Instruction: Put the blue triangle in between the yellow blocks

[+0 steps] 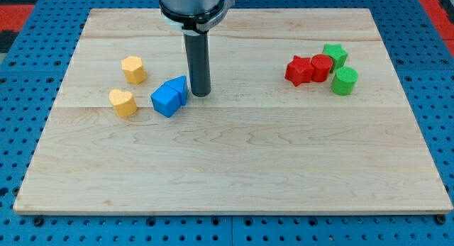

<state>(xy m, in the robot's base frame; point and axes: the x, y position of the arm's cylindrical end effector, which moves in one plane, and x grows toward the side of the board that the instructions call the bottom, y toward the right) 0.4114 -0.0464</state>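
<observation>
The blue triangle (176,89), apparently light, rigid and free-sliding on the tabletop (234,168), touches a blue cube (167,101) at 3 o'clock from both yellow blocks (133,69) (123,103); with no pincer, push its right face, where my tip (201,94) rests.

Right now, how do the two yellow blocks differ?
The upper yellow block looks like a hexagon; the lower yellow block looks heart-shaped. The upper one sits nearer the view's top and slightly further right. The lower one lies level with the blue blocks. Both are yellow, similar in size and untouched.
</observation>
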